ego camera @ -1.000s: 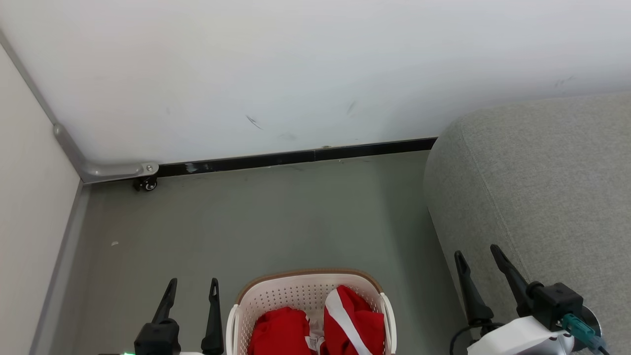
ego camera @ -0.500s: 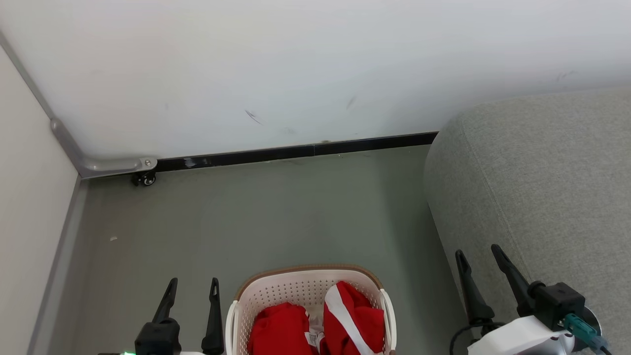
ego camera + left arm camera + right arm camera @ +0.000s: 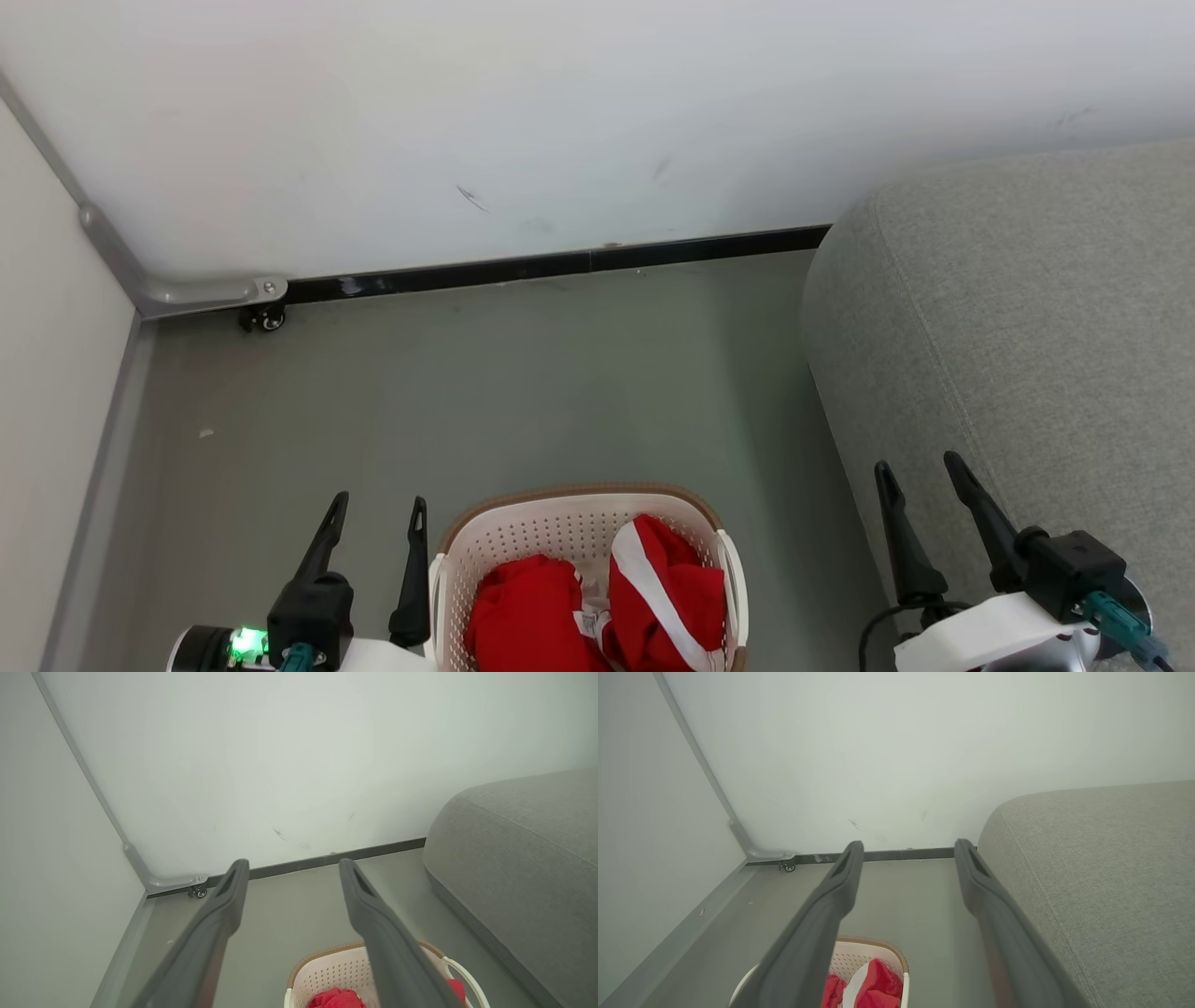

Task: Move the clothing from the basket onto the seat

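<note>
Red clothing (image 3: 653,597), one piece white-striped, sits bunched in the cream basket (image 3: 523,541) beside the grey seat (image 3: 1027,327). Left gripper (image 3: 381,499) and right gripper (image 3: 915,461) hover with jaws wide apart, both empty.

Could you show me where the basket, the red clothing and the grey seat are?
basket (image 3: 560,537): head view, perforated back wall.
clothing (image 3: 523,607): head view, middle of the left red garment.
seat (image 3: 1027,327): head view, bare grey top.

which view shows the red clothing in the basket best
Head view: the clothing, both red pieces, lies plainly in the basket. The left wrist view catches a red scrap at its bottom edge; the right wrist view a bit more.
</note>
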